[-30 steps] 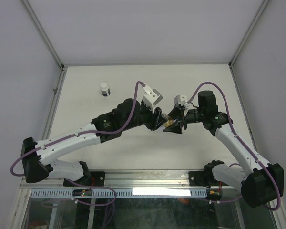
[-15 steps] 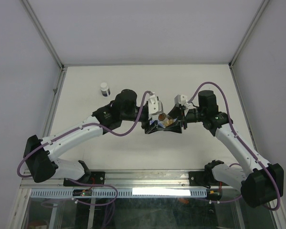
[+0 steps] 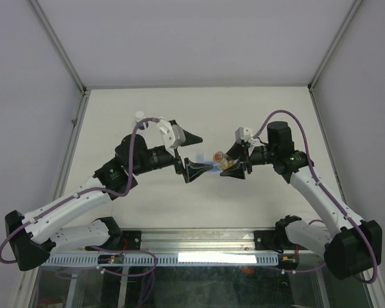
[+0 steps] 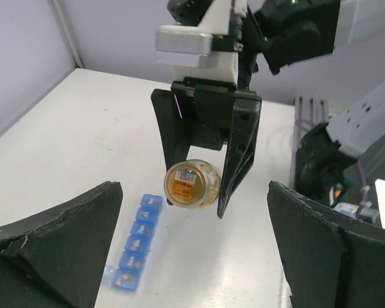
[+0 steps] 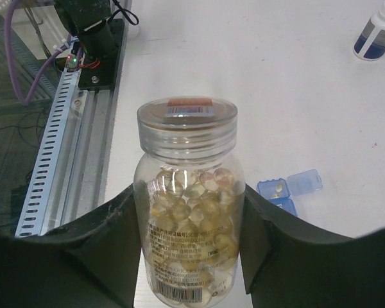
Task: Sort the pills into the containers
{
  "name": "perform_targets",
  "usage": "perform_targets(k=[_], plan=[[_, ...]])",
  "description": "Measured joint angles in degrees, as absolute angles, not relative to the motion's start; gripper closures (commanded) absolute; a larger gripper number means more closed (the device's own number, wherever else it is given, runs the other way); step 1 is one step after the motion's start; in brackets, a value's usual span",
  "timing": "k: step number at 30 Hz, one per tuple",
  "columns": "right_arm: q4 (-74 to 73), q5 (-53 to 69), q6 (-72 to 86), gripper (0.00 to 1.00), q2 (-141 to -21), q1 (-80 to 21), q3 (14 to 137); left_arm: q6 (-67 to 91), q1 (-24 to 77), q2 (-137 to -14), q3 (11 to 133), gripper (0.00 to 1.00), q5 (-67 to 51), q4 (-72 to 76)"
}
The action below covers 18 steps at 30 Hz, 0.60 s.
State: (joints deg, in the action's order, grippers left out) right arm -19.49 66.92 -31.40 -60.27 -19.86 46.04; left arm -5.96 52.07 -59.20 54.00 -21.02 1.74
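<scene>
A white table (image 3: 256, 115) fills the middle of the top view, enclosed by pale grey walls with metal rails along the edges. 2 white-and-black arms reach in from the bottom corners and meet near the centre.

The left gripper (image 3: 191, 154) sits just left of centre with its 2 black fingers spread wide and nothing between them. The right gripper (image 3: 234, 162), just right of centre, is clamped on a clear plastic bottle with a clear screw lid (image 5: 187, 212). From the left wrist the bottle shows cap-first in the middle of the frame, lifted above the table.

The narrow translucent blue pill-organiser strip (image 4: 136, 242) lies flat on the table. It is lower left of the bottle in the left wrist view and right of the bottle in the right wrist view, where 1 lid stands flipped open.

A small clear vial with a white cap (image 5: 375, 29) stands in the upper right corner of the right wrist view, well apart from the rest.

The amber pills (image 5: 186, 205) are all packed inside the held bottle.
</scene>
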Motion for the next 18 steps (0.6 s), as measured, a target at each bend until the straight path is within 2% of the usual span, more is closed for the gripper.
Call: perform_targets(k=[3,8,18], plan=[[-19.49,66.92,-31.40,1.00,-60.27,-19.86,46.04,3.90,52.05,-56.93,52.49,0.09,-17.37,3.70],[-19.49,66.89,-31.40,1.00,-60.27,-19.86,46.04,18.81,52.71,-58.02,52.45,0.12,-11.66,5.13],[-19.49,66.85,-31.42,1.00,-60.36,-19.79,46.04,23.24,62.63,-67.16,58.17,0.15,6.57,-4.51]])
